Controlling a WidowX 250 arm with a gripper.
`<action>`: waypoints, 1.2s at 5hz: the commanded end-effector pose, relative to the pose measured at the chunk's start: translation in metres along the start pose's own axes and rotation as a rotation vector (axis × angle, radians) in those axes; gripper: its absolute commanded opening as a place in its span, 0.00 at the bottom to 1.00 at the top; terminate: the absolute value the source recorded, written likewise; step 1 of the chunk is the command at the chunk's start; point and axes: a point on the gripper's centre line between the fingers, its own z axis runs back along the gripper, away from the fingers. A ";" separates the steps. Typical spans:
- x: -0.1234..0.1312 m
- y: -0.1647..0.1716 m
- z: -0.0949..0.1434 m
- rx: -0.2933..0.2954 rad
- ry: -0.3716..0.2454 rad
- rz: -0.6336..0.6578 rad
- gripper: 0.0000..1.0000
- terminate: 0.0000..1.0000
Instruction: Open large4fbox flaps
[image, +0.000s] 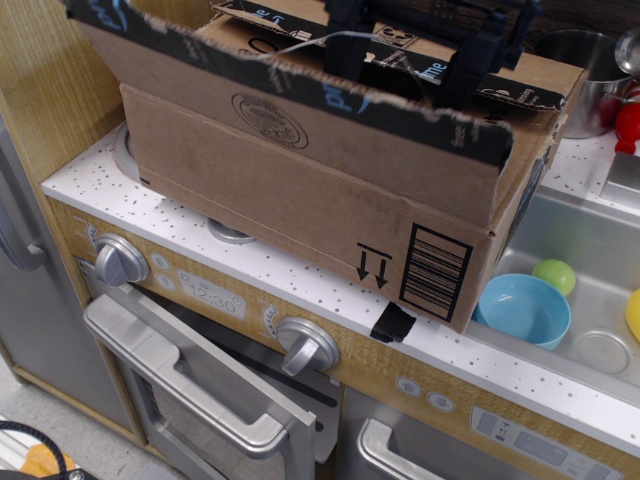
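Resting on the white speckled countertop (300, 275) of a toy kitchen, the large4fbox (330, 215) is seen lying lengthwise, its right end reaching the sink (590, 250). A barcode and two down arrows are printed on its front side near the right corner; a strip of black tape (393, 322) is stuck to the counter edge just below that corner. The front one of the flaps (290, 130) is raised and leaning outward, edged w/ torn black tape and bearing a round black stamp. A far flap (520, 85) is seen behind it, lying roughly flat. What's inside the box can't be made out.

The gripper (420, 45), a dark frame, is seen above the box opening at the top of the view; its jaws are apart.

Right of the box, the sink holds a light blue bowl (525, 310), w/ a green ball (555, 275) just behind it and a yellow item (633, 315) cut off at the frame edge. A metal pot (590, 70) and a red object (628, 125) are seen behind the box's right end.

Below the box, the oven front shows two silver knobs (122, 260), a clock display (212, 297) and a silver oven handle (190, 385). A wooden side panel (60, 80) is left of the box.
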 end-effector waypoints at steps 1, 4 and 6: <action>-0.016 0.012 -0.011 -0.067 -0.096 0.029 1.00 0.00; -0.020 0.011 -0.059 -0.126 -0.189 0.009 1.00 0.00; -0.016 0.011 -0.084 -0.146 -0.256 -0.021 1.00 1.00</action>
